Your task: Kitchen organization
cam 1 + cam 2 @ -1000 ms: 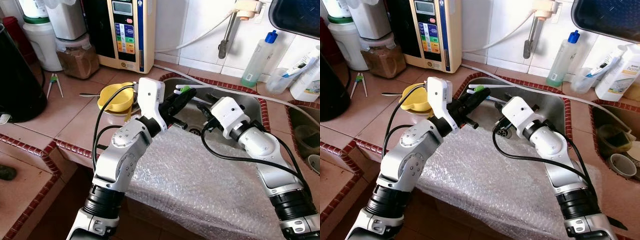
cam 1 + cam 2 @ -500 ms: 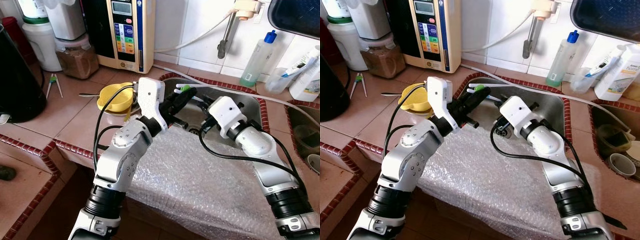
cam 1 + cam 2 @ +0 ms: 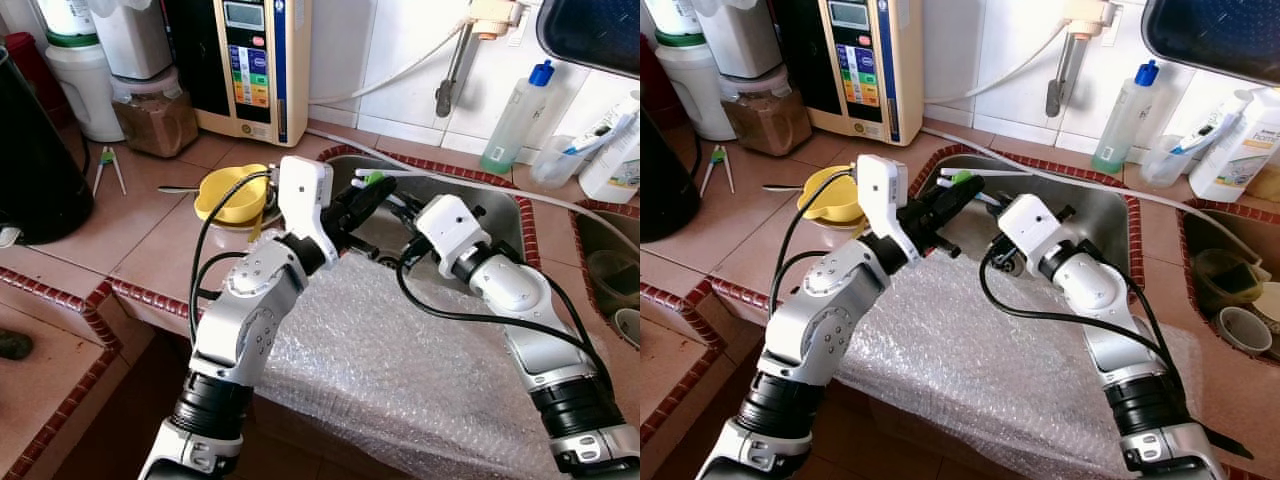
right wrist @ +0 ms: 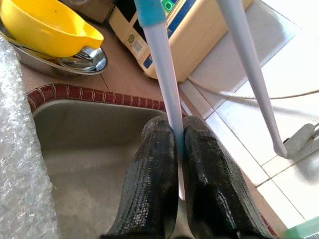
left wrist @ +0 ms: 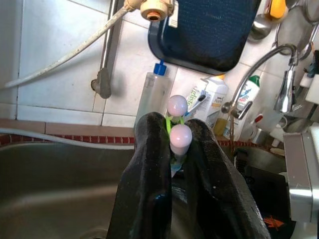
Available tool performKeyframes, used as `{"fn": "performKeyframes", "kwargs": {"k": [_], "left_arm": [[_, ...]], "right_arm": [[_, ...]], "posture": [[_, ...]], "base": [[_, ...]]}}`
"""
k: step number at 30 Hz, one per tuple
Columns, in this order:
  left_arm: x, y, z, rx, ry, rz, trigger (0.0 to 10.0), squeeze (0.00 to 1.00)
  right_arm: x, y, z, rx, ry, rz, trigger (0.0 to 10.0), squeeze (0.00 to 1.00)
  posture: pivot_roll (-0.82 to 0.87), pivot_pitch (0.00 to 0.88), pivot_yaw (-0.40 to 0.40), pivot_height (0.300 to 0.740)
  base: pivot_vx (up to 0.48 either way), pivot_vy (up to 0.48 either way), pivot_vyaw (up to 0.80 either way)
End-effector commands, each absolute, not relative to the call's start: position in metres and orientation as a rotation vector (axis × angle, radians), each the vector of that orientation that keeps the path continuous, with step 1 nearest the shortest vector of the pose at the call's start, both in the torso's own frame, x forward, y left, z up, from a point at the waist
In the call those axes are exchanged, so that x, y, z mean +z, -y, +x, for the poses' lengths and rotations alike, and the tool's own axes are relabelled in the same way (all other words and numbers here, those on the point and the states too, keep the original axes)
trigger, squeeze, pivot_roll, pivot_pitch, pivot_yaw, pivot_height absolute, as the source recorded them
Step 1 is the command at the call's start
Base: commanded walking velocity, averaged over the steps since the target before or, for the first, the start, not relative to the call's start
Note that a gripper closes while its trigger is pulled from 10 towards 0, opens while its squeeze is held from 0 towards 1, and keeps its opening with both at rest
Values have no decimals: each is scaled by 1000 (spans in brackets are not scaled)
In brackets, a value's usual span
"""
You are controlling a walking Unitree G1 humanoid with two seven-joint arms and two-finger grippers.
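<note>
A pair of white chopsticks (image 3: 392, 172) joined by a green clip (image 3: 372, 178) is held over the steel sink (image 3: 490, 205). My left gripper (image 3: 366, 193) reaches over the sink's near-left corner. It is shut on the clip end, and two rounded pink tips (image 5: 180, 135) show between its fingers (image 5: 149, 164). My right gripper (image 4: 179, 130) comes in from the right, shut on one pale stick (image 4: 164, 84) with a teal band. The other stick (image 4: 249, 74) runs free beside it. The white wrist housing (image 3: 447, 222) hides only part of the right fingers in the eye views.
Bubble wrap (image 3: 400, 350) covers the counter in front of the sink. A yellow bowl (image 3: 232, 193) sits in a steel dish at the left, with a spoon (image 3: 178, 189). A water purifier (image 3: 255, 60), jars (image 3: 155, 115), a black kettle (image 3: 30, 150) and bottles (image 3: 518, 115) line the back.
My right arm has shifted slightly left toward the left gripper. The left arm and the chopsticks have barely moved.
</note>
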State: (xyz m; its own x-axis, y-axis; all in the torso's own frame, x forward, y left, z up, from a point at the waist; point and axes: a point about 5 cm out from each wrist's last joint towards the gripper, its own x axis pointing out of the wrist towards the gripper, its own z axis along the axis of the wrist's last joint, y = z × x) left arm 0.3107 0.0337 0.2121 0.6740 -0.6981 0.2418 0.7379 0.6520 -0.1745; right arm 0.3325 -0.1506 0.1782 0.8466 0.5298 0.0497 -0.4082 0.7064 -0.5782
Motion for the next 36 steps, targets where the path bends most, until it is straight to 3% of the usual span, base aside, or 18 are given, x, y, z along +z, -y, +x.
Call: {"fn": "performKeyframes", "kwargs": {"k": [1, 19, 23, 36], "left_arm": [[205, -34, 311, -804, 115, -258, 10000, 1000], [191, -46, 309, -837, 67, -131, 10000, 1000], [182, -58, 309, -815, 44, -63, 10000, 1000], [163, -77, 302, -795, -29, 3, 10000, 1000]], "right_arm": [[184, 160, 335, 483, 232, -570, 0, 0], [178, 163, 342, 504, 204, -601, 0, 0], [177, 169, 355, 533, 145, -496, 0, 0], [154, 199, 382, 444, -123, -477, 0, 0]], "posture": [[-52, 32, -38, 740], [-56, 35, -29, 740], [-53, 36, -25, 740], [-29, 51, -6, 740]], "base": [[0, 0, 0], [0, 0, 0], [0, 0, 0], [0, 0, 0]]}}
